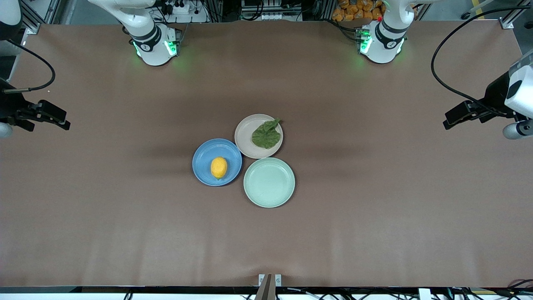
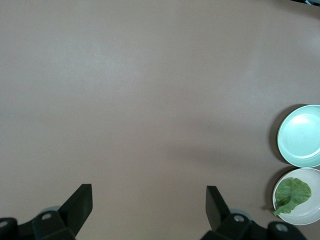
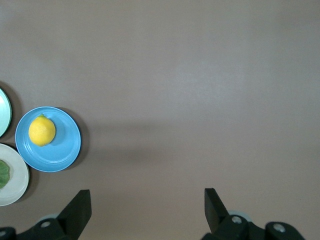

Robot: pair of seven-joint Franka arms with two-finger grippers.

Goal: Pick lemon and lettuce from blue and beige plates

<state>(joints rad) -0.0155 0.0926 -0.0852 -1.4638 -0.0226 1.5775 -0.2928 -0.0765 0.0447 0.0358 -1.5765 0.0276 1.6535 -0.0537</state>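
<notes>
Left tool and right tool wide open, empty; lemon on blue plate, lettuce on beige plate.

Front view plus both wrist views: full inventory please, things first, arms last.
lemon: 1, yellow, on the blue plate.
lettuce leaf: 1, green, on the beige plate, toward its left-arm edge.
blue plate: 1, mid-table, toward the right arm's end of the group.
beige plate: 1, farthest of the three plates from the front camera, touching the other two.
green plate: 1, pale green, nothing on it, nearest the front camera.
table: 1, brown cover.
left tool: 1, black fingers, open, over bare table at the left arm's end, waiting.
right tool: 1, black fingers, open, over bare table at the right arm's end, waiting.
</notes>
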